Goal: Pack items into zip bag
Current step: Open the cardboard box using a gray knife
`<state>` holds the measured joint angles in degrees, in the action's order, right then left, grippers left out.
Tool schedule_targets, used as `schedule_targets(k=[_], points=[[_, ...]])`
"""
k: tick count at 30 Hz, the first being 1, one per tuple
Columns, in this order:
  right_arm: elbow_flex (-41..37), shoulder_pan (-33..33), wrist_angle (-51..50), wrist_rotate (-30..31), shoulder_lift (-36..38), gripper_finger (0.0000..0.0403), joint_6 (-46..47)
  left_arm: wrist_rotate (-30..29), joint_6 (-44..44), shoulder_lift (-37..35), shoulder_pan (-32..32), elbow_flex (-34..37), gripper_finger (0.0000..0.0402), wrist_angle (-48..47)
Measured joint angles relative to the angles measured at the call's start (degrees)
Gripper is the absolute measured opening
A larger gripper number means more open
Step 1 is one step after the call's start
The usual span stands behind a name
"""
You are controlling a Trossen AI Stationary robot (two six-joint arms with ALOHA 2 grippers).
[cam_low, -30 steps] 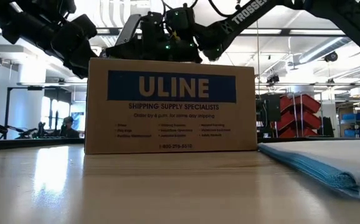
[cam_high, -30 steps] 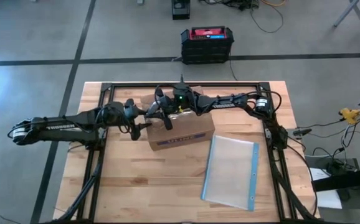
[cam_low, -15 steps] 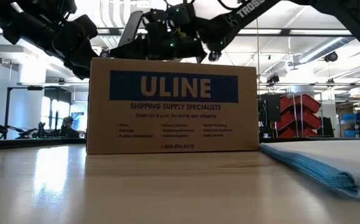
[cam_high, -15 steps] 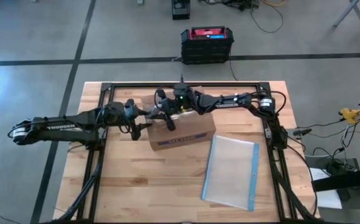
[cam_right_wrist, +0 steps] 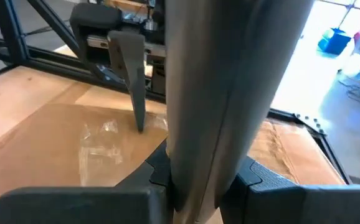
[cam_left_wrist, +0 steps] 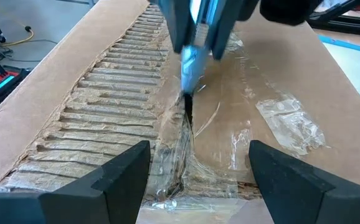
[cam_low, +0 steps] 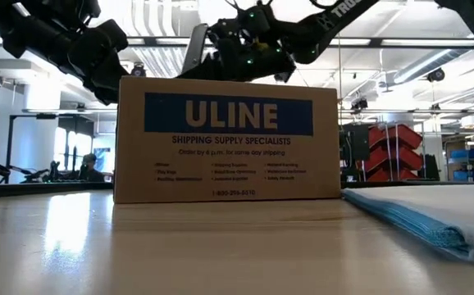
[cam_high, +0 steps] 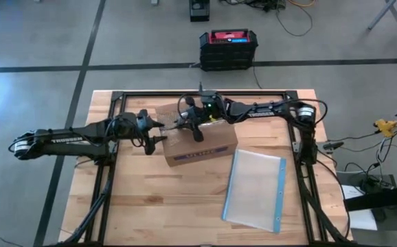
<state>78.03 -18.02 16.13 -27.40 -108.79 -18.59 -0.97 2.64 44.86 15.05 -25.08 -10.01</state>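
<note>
The brown ULINE cardboard box [cam_high: 202, 145] stands flat near the middle of the table, its taped top seam [cam_left_wrist: 180, 155] torn and frayed. My right gripper [cam_high: 197, 123] hovers over the box top, shut on a grey-and-blue cutter [cam_left_wrist: 192, 56]. My left gripper [cam_high: 157, 136] waits open at the box's left end, its fingers [cam_left_wrist: 111, 180] on either side of the seam line. The clear zip bag [cam_high: 255, 189] lies flat on the table to the box's near right, blue strip along its right edge. The items are out of view. My right gripper pinches the cutter's thick grey handle [cam_right_wrist: 230, 112] between its two fingers, coming nearly level from the table's right. The cutter slants down ahead of the fingers. Its dark tip [cam_left_wrist: 188, 115] sits in the taped seam on the box top.
A black metal frame [cam_high: 116, 96] borders the table's far and side edges. A black case with a red top [cam_high: 228, 48] sits on the floor beyond the table. Bare wood [cam_high: 150, 206] lies at the near left.
My right gripper has drawn back toward the table's right along the box top, and the cutter has travelled with it along the seam. The left gripper has kept still.
</note>
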Motion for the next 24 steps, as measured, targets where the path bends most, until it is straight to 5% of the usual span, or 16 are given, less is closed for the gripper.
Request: schedule_targets(k=[24], points=[[-17.8,-3.5,-0.4,4.5,16.6,0.0057,5.2,0.1,0.0,0.1,0.0,0.7,0.0258,1.8]])
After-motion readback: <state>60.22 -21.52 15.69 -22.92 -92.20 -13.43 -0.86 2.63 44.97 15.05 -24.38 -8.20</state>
